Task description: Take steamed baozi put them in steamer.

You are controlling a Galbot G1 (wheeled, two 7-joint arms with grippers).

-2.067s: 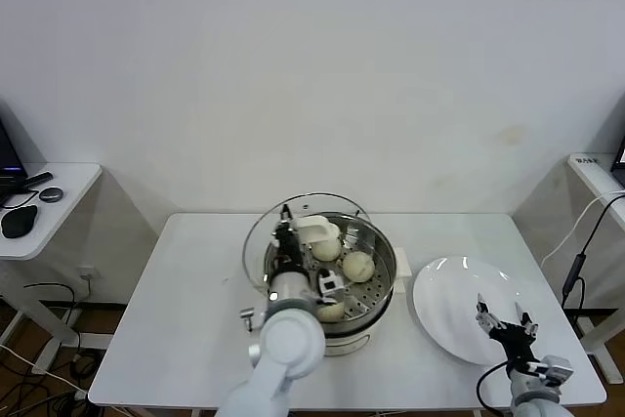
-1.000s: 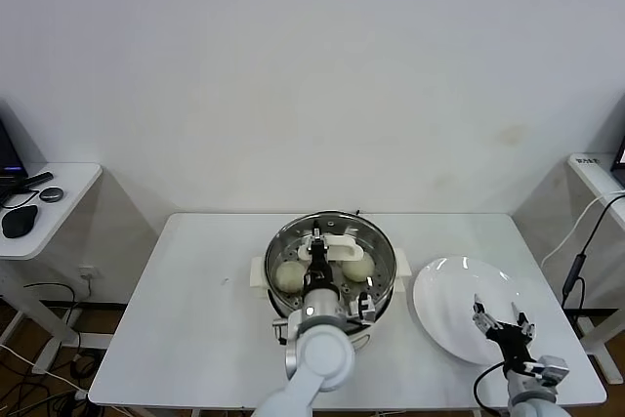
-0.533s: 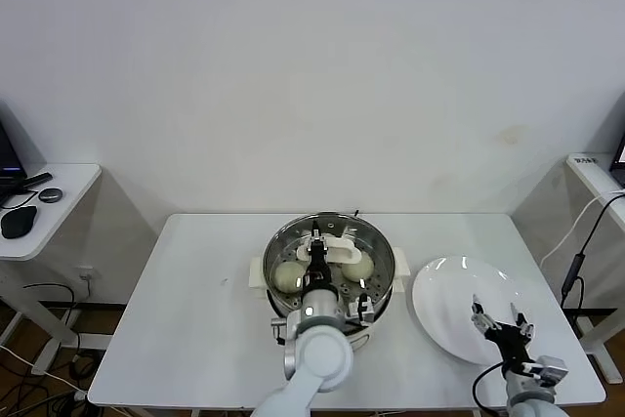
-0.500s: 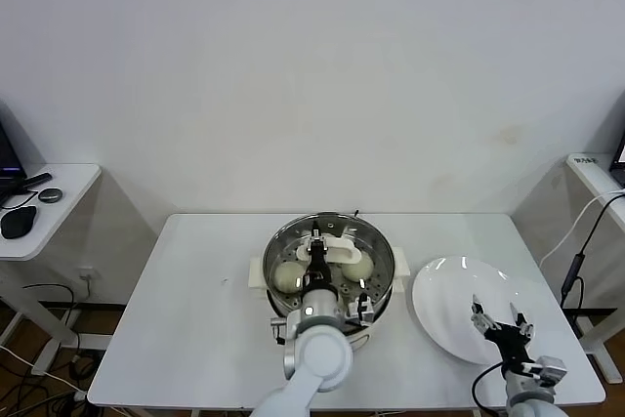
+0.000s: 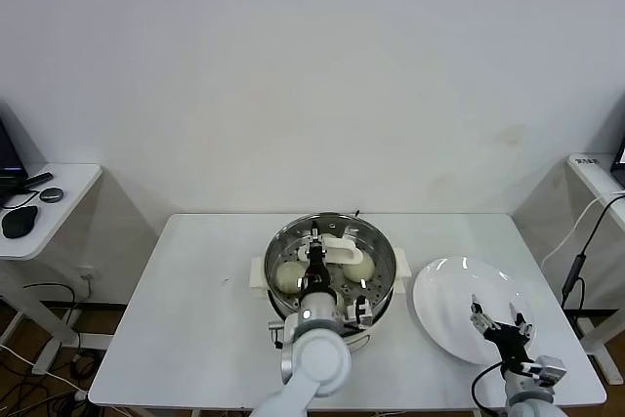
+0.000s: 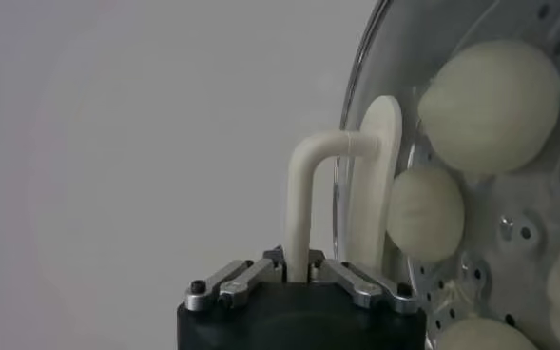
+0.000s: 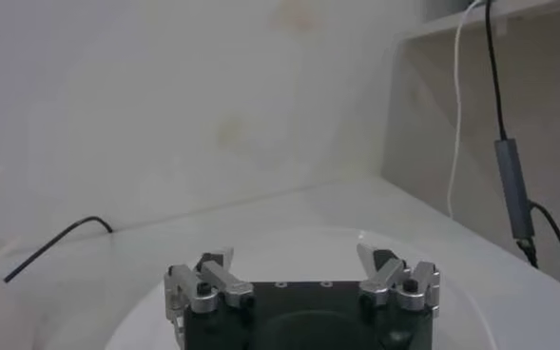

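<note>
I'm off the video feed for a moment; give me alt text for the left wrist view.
The left claw is opening around the white handle of the glass lid, which is seen edge-on against the steamer. Through and past the lid, steamed baozi rest on the perforated steel floor.

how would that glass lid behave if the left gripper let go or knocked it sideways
The glass lid looks rigid and probably breakable, so dropping it seems risky. Its round rim sits over the steamer, so a sideways knock might slide it off. The left gripper is opening around only the slim white handle, so the lid could swing or twist.
</note>
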